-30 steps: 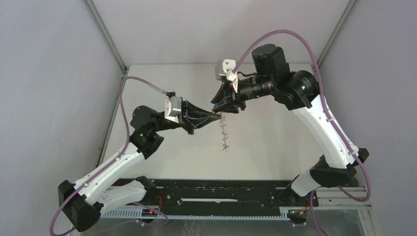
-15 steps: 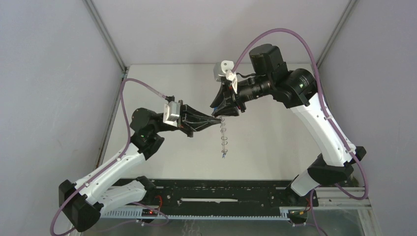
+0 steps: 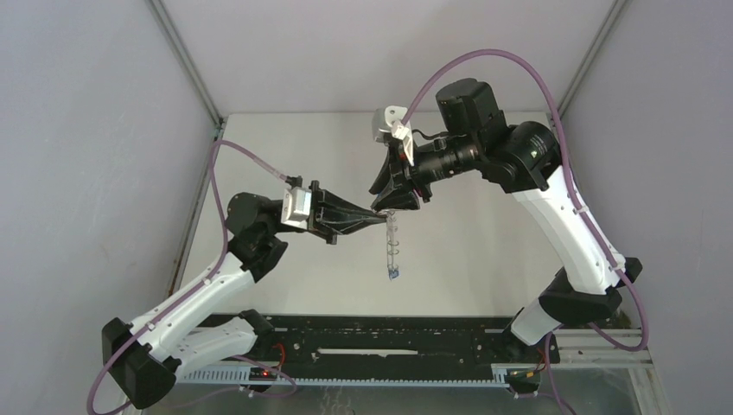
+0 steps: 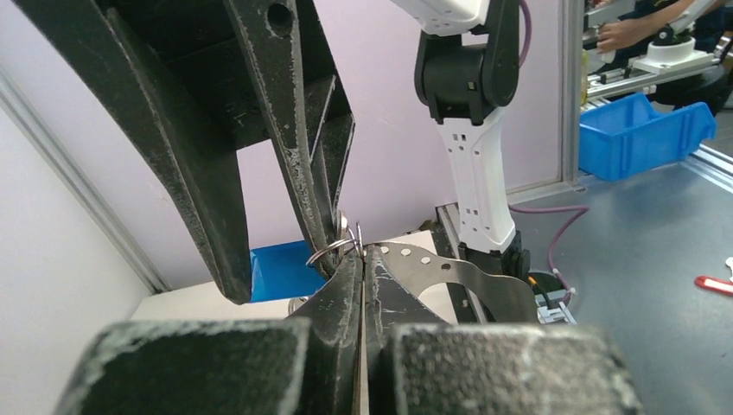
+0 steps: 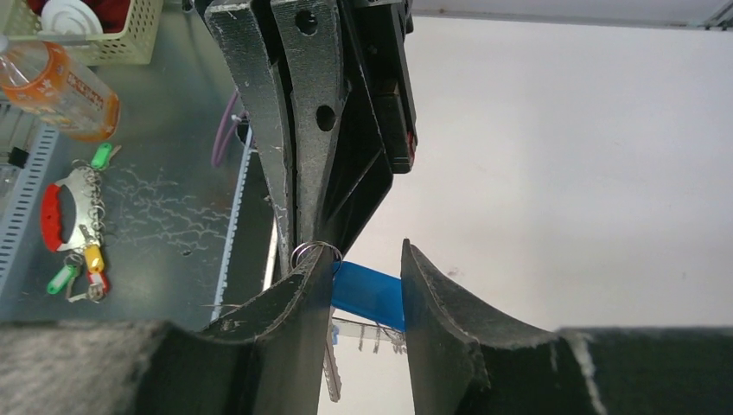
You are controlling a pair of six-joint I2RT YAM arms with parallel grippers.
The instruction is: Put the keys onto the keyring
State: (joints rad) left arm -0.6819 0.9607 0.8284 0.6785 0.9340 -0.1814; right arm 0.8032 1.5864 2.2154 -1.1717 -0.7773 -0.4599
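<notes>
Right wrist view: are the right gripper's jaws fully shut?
No, the right gripper stands open with a clear gap, and a blue key tag shows through it.

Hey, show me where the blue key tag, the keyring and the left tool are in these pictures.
blue key tag [image 5: 367,294]: right wrist view, middle of its blue face.
keyring [image 4: 419,270]: left wrist view, the flat band just below its holes.
left tool [image 4: 362,259]: left wrist view, where its closed fingertips meet.

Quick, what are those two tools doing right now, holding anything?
Left tool: closed, pinching the keyring, which hangs below it.
Right tool: open, clamping nothing; a blue key tag shows in its gap.
</notes>
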